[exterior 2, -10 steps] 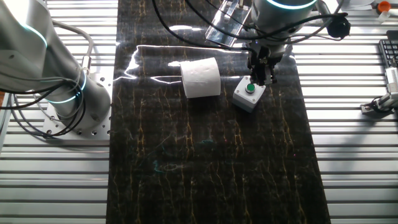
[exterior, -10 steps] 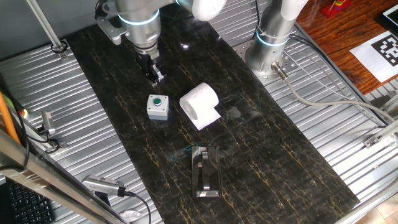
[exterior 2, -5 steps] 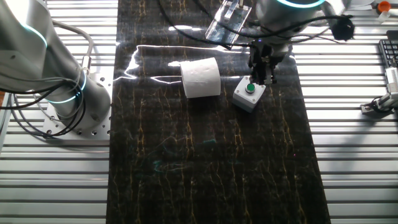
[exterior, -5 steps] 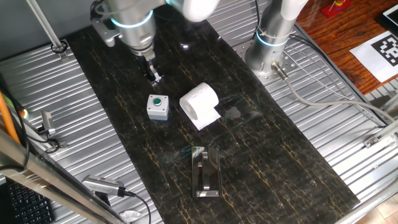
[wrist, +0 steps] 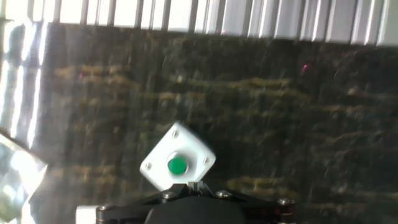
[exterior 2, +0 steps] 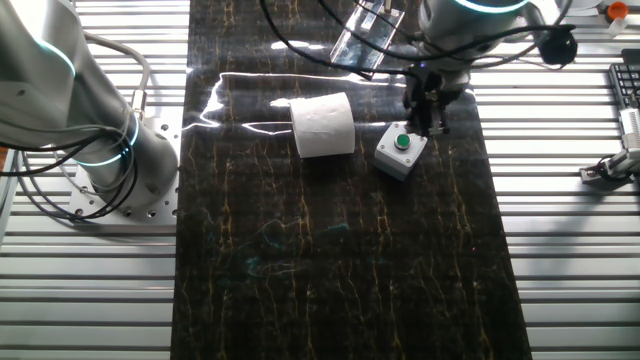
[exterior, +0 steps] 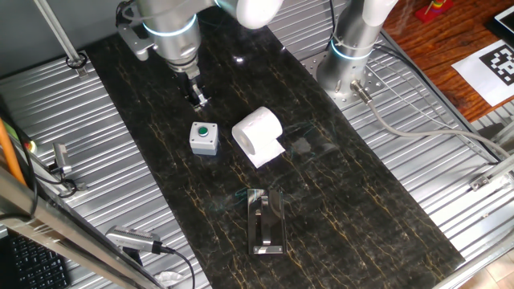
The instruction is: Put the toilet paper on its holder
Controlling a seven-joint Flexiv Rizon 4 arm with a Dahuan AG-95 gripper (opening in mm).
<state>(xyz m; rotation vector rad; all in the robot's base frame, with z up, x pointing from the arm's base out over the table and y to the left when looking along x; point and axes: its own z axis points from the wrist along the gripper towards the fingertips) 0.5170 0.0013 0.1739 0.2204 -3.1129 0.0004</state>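
The toilet paper (exterior: pixel 257 132) is a white roll lying on its side mid-mat, with a loose sheet end towards the front; it also shows in the other fixed view (exterior 2: pixel 322 125). The holder (exterior: pixel 265 221), a shiny plate with a silver bar, lies nearer the mat's front edge, apart from the roll. In the other fixed view the holder (exterior 2: pixel 365 35) is at the top edge. My gripper (exterior: pixel 198 99) is shut and empty, hovering just behind the small grey box and left of the roll. It also shows in the other fixed view (exterior 2: pixel 428 122) and the hand view (wrist: pixel 196 185).
A small grey box with a green button (exterior: pixel 204 137) stands left of the roll, right under my fingertips in the hand view (wrist: pixel 177 163). A second arm's base (exterior: pixel 353 48) stands at the mat's far right corner. Ribbed metal surrounds the dark mat (exterior: pixel 345 201).
My gripper is still just behind the grey button box. The roll, the holder and the box have not moved.
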